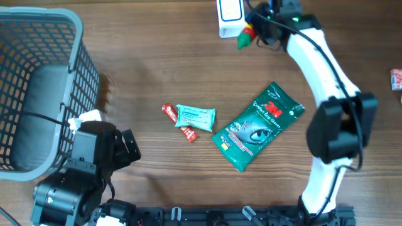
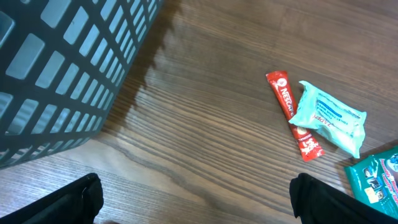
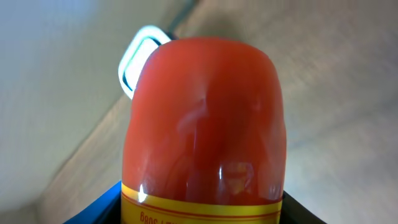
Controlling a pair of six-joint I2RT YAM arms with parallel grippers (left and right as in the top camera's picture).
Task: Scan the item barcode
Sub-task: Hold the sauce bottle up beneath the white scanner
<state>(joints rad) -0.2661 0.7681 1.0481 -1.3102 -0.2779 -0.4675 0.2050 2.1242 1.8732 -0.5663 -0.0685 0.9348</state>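
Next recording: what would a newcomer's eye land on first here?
A red bottle with a yellow label band fills the right wrist view, held by the right gripper at the table's far edge beside the white scanner. At mid-table lies a green foil 3M pouch, with a pale teal packet overlapping a red stick sachet to its left, and a grey plastic lattice basket at the far left.

Basket (image 1: pixel 38 94) sits at the left end of the table (image 1: pixel 157 56). Mid-table, a stick sachet (image 1: pixel 169 112) lies aslant, with a small packet (image 1: pixel 196 117) on top of its middle. Large pouch (image 1: pixel 257 125) is just right of those two, apart from them, also aslant. Scanner (image 1: pixel 230 16) is at the far edge, right of centre. Bottle (image 1: pixel 246 36), in the right gripper (image 1: pixel 256 26), is just beside the scanner's near right corner. Small item (image 1: pixel 396 78) at the right edge, well apart.
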